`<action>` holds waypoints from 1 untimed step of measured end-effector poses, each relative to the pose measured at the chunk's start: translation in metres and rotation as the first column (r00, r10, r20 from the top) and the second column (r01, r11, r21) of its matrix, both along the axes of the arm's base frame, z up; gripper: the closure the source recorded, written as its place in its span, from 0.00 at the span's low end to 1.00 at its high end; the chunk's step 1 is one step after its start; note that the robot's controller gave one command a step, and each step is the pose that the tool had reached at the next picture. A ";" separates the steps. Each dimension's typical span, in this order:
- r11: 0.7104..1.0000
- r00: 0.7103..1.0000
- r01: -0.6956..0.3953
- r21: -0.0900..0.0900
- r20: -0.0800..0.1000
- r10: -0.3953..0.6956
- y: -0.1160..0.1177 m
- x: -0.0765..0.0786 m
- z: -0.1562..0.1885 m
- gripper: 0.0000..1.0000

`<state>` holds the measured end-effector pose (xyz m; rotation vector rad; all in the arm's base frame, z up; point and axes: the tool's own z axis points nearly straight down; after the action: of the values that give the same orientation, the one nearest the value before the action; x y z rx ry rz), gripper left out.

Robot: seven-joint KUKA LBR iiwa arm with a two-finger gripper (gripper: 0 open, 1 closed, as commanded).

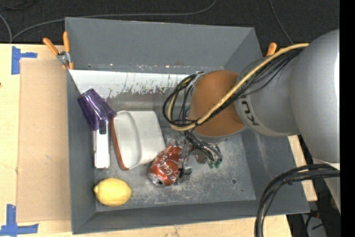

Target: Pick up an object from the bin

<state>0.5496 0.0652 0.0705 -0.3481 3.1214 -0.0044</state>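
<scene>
My gripper (191,155) is low in the middle of the bin, mostly hidden under the arm's orange cover. Its tip sits right against the right side of a crushed red drink can (165,169), which lies on its side on the bin floor. Just left of the can a white oval dish with an orange rim (136,137) leans on the floor. I cannot see whether the can is between the gripper's tips or only beside them.
A yellow lemon (113,192) lies in the front left corner. A purple-handled tool (94,107) with a long white body (101,149) lies along the left wall. The arm and its cables cover the bin's right half.
</scene>
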 end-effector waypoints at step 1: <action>1.000 1.000 -0.001 0.000 0.000 0.001 0.000 0.000 0.000 1.00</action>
<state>0.5494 0.0654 0.0705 -0.3490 3.1211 -0.0043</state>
